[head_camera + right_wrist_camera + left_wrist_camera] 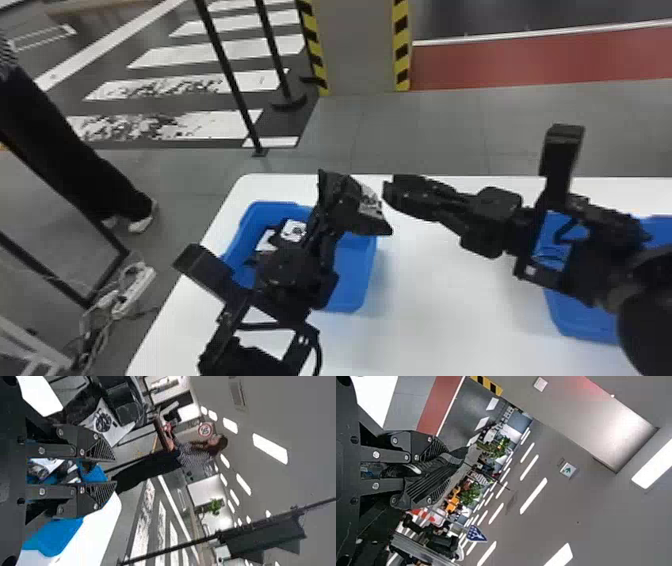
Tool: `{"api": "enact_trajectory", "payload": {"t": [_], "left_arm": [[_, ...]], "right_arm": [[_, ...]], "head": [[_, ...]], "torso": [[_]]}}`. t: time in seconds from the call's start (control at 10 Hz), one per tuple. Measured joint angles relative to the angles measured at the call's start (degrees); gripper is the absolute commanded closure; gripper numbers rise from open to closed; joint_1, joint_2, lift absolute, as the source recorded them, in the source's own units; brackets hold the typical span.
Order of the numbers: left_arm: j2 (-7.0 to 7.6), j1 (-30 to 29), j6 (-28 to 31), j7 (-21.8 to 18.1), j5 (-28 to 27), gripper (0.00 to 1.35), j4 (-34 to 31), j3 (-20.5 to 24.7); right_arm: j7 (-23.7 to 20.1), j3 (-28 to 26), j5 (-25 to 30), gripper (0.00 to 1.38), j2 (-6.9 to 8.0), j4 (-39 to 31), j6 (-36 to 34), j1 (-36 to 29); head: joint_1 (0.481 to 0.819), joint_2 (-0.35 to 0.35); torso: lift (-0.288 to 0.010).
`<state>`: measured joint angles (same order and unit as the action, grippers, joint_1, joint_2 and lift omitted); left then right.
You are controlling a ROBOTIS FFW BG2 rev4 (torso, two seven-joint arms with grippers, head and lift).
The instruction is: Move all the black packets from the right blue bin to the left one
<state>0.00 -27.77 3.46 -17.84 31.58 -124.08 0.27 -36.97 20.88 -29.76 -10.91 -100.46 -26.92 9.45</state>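
A black packet (371, 201) with a pale, silvery face is clamped in the left claw (356, 203), above the far right part of the left blue bin (356, 280). In the left wrist view, the ridged fingers (429, 485) press on it from both sides. Inside that bin lie more packets (294, 230), dark with white patches, toward its left side. Just right of the held packet is the right claw (389, 193), pointing left, its fingers apart and nothing between them. The right arm reaches across the right blue bin (582, 320), hiding much of it; its contents cannot be made out. Both bins sit on the white bench (440, 310), well apart. Beyond the bench's far edge stands a grey pillar (357, 47) with yellow-and-black striped edges, and left of it, dark posts (227, 75).
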Motion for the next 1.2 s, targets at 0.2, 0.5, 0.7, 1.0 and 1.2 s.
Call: {"api": "enact_trajectory", "payload": {"t": [0.2,0.5,0.7,1.0,1.2], "left_arm": [[-0.01,0.05,-0.15,0.09,-1.59,1.22,0.71,1.80],[0.00,3.19,-5.51,0.63,-6.06,1.22,8.91,4.07],[0.00,6.35,-12.21,2.38,-13.40,1.20,17.19,5.95],[-0.01,9.09,-18.67,5.14,-23.48,0.03,23.76,8.90],[0.00,10.60,-21.83,5.03,-23.99,0.19,25.72,8.90]], "right_arm": [[-2.50,-2.33,0.70,0.14,0.49,2.16,4.28,-0.40],[-2.75,-11.58,5.02,0.18,0.56,-2.97,4.71,-7.36],[-2.76,-17.88,8.29,0.18,0.75,-7.35,4.68,-11.98],[-2.58,-22.75,11.00,0.18,0.80,-10.99,4.38,-16.63],[-2.49,-24.33,12.89,0.18,0.80,-11.93,4.46,-18.17]], "head": [[0.693,0.260],[0.695,0.215],[0.695,0.190],[0.695,0.182],[0.695,0.165]], "torso": [[-0.110],[-0.110],[-0.110],[-0.110],[-0.110]]}}
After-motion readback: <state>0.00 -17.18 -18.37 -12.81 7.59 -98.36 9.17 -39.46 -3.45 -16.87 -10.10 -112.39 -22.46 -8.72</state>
